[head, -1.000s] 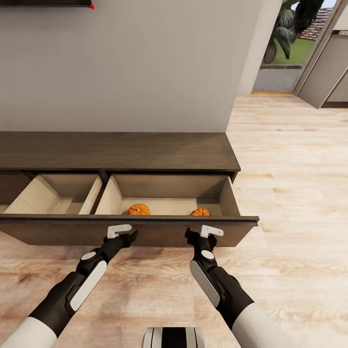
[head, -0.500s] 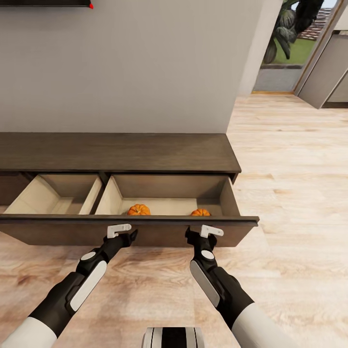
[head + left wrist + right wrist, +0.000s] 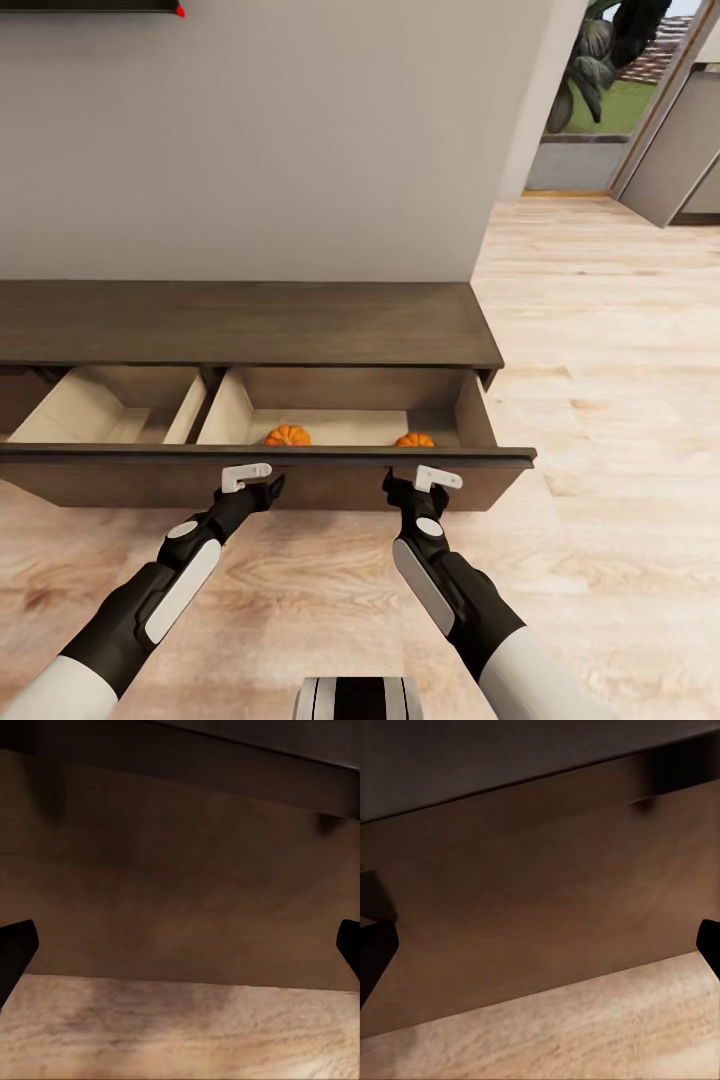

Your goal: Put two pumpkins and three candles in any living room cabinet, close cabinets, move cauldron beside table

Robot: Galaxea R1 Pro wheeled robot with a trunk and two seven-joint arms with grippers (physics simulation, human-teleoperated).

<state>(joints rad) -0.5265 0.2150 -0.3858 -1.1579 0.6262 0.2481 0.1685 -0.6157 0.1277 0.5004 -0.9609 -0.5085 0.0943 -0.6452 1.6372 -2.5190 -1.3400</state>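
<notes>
From the head view, both grippers press against the dark front of the cabinet's (image 3: 250,320) pulled-out drawer (image 3: 300,482). Past the left gripper (image 3: 252,480) and right gripper (image 3: 425,480), two pumpkins (image 3: 288,435) sit inside. Each wrist view adds the fingers (image 3: 15,952) spread wide, nothing between them, over the plank floor (image 3: 585,1035).

Dark-brown cabinet (image 3: 240,322) on plank floor (image 3: 600,400), pull-out compartment (image 3: 300,475) open, two pumpkins (image 3: 287,435) (image 3: 414,440) inside
</notes>
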